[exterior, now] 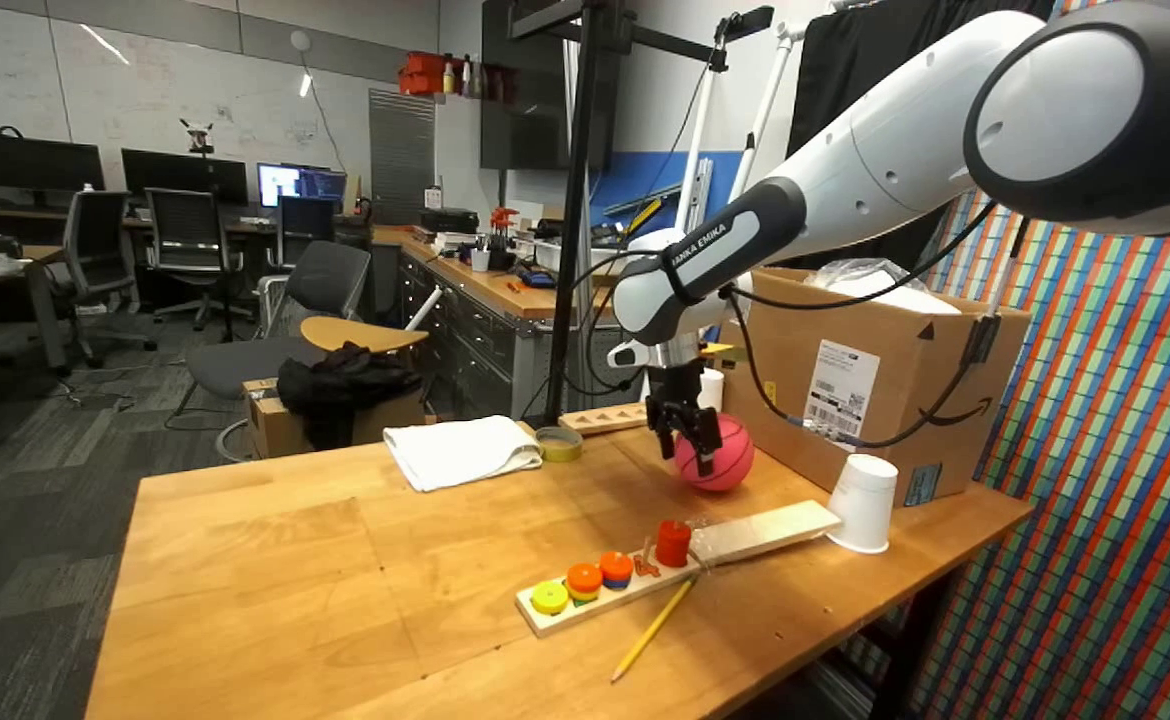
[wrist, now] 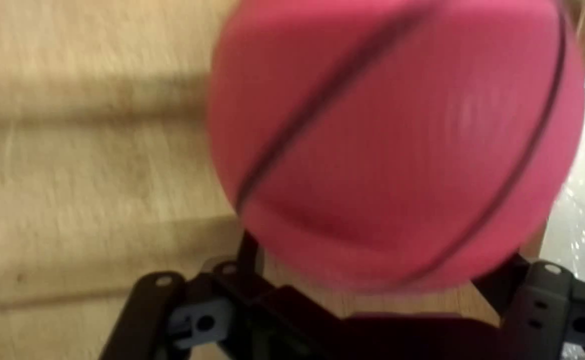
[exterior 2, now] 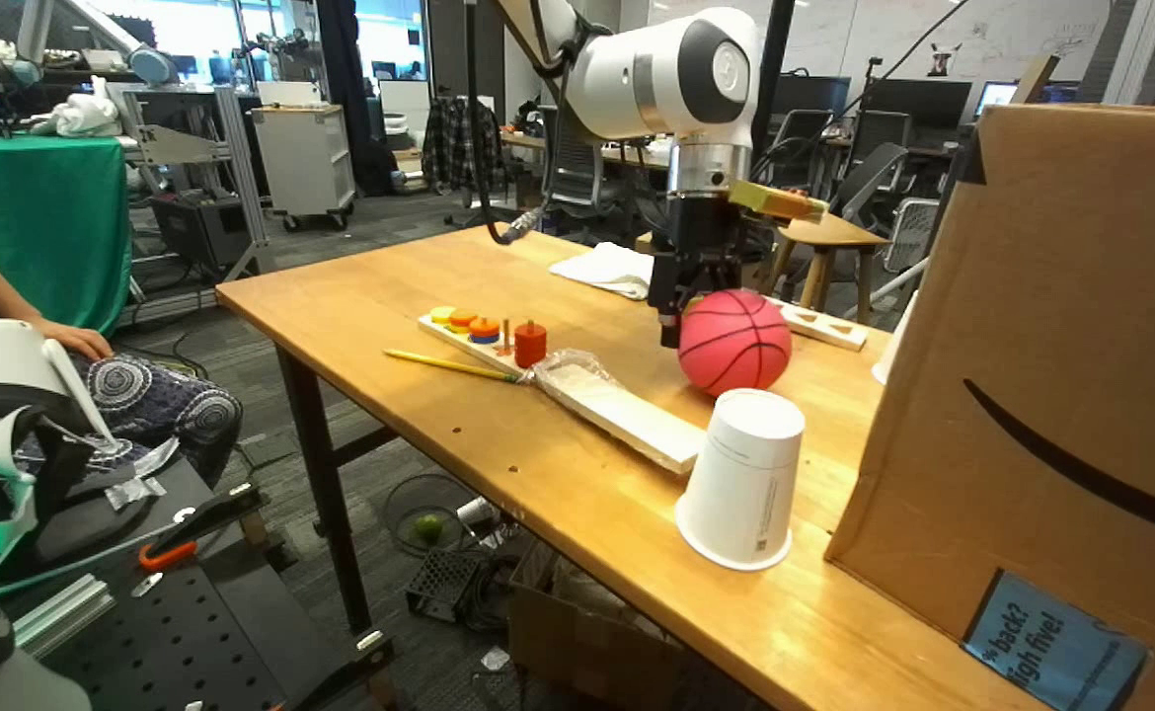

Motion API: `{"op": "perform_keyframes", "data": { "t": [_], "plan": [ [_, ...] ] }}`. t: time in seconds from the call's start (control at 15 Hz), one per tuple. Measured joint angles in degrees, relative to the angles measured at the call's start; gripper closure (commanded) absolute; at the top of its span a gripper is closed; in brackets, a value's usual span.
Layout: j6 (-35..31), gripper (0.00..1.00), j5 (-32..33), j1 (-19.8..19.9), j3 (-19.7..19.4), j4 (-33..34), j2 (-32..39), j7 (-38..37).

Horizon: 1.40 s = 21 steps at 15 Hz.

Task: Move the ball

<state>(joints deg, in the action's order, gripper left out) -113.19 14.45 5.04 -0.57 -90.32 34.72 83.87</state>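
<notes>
The ball is pink-red with dark seam lines, like a small basketball. It sits on the wooden table near the cardboard box, in both exterior views [exterior: 732, 452] [exterior 2: 735, 342]. In the wrist view the ball [wrist: 397, 140] is large and blurred, filling the upper middle and right. My gripper [exterior: 687, 459] points down right beside the ball. In the wrist view its black fingers [wrist: 375, 267] are spread wide, one near each side of the ball's lower edge. Table shows between the ball and the palm. Whether the fingers touch the ball cannot be told.
A cardboard box [exterior: 845, 370] stands close behind the ball. An upturned white cup [exterior 2: 745, 479], a wooden peg board with colored rings [exterior: 765, 532] and a yellow pencil [exterior: 653, 630] lie nearby. A white cloth [exterior: 462, 452], tape roll [exterior: 559, 445] and wooden strip [exterior: 605, 418] are along the far edge.
</notes>
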Motion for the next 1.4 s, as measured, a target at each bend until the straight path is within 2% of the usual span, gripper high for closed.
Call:
{"op": "perform_keyframes", "data": {
  "t": [0.6,1.4],
  "plan": [
    [-0.2,0.00,8.7,1.4,-4.6,1.4,0.1,-2.2],
    [-0.2,0.00,15.3,1.0,-5.1,1.4,-1.0,-7.9]
  ]
}}
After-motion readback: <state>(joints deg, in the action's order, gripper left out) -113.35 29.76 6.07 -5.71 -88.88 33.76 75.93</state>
